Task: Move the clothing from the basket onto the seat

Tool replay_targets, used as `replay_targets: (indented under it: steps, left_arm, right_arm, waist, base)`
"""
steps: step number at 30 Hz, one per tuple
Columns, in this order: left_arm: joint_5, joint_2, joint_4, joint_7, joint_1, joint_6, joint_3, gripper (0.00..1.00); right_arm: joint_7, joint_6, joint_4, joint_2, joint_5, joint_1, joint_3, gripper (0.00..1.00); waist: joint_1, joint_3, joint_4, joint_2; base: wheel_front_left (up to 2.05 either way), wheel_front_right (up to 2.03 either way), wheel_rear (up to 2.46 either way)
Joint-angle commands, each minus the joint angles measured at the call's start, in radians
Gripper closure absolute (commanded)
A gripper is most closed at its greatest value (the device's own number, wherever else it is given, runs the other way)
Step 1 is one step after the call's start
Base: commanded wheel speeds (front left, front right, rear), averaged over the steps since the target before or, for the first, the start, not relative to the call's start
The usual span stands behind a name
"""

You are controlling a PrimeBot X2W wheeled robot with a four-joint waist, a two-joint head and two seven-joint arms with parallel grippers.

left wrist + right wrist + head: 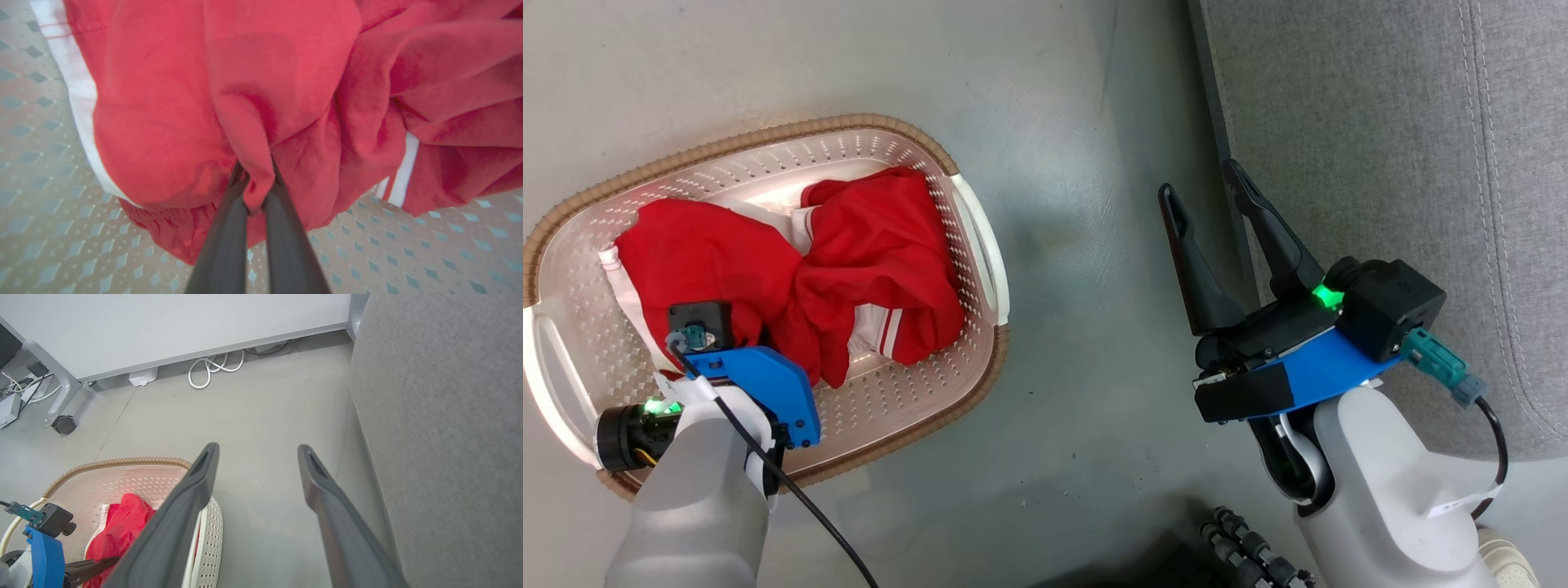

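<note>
Pinching clothing [849, 261] inside the basket [768, 135] is the left gripper [256, 175]; right gripper [1200, 180] gapes beside the seat [1380, 163].

Smooth grey floor [1062, 106] w/ soft glare, pale wall [163, 322] across top of right wrist view, white cable coil [214, 367] + small white box [143, 376] at wall base, grey metal leg [65, 386] on black caster [64, 424] upper left
</note>
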Motion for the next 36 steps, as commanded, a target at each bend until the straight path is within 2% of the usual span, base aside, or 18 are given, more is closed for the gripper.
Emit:
replay_targets:
  steps: [1, 7, 13, 21, 30, 33, 36]
  left_arm:
    - [-0.004, 0.012, 0.004, 0.002, -0.018, -0.001, -0.004, 1.00]
    - [-0.014, 0.002, 0.005, -0.012, -0.014, -0.011, -0.012, 1.00]
    - [0.004, -0.032, 0.005, -0.045, -0.004, -0.040, -0.047, 1.00]
    - [0.010, -0.084, 0.008, -0.073, 0.028, -0.074, -0.091, 1.00]
    - [0.011, -0.115, -0.009, -0.112, 0.090, -0.103, -0.181, 1.00]
    - [-0.024, -0.117, -0.065, -0.119, 0.119, -0.109, -0.232, 1.00]
    - [-0.100, -0.117, -0.168, -0.107, 0.156, -0.110, -0.328, 1.00]
  right_arm:
    - [-0.005, 0.000, -0.001, -0.003, 0.002, -0.015, -0.002, 0.00]
    - [-0.005, 0.000, 0.005, -0.003, -0.009, -0.010, -0.007, 0.00]
    - [-0.005, 0.000, 0.027, -0.003, -0.034, 0.004, -0.021, 0.00]
    - [-0.004, 0.000, 0.076, -0.004, -0.076, 0.054, -0.039, 0.00]
    - [0.031, 0.000, 0.120, -0.004, -0.110, 0.156, -0.070, 0.00]
    - [0.050, 0.000, 0.113, -0.004, -0.119, 0.195, -0.081, 0.00]
    - [0.072, 0.000, 0.106, -0.004, -0.127, 0.230, -0.095, 0.00]
  waist:
    - [-0.0001, -0.002, 0.001, 0.0000]
    - [-0.0001, -0.026, 0.009, 0.0000]
    - [-0.0001, -0.110, 0.041, 0.0000]
    - [-0.0001, -0.307, 0.090, 0.0000]
    - [-0.0001, -0.559, 0.144, 0.0000]
    - [-0.0001, -0.622, 0.161, 0.0000]
    - [-0.0001, -0.679, 0.179, 0.0000]
  base:
    - [0.00, 0.00, 0.00]
    - [0.00, 0.00, 0.00]
    - [0.00, 0.00, 0.00]
    - [0.00, 0.00, 0.00]
    - [0.00, 0.00, 0.00]
    - [0.00, 0.00, 0.00]
    - [0.00, 0.00, 0.00]
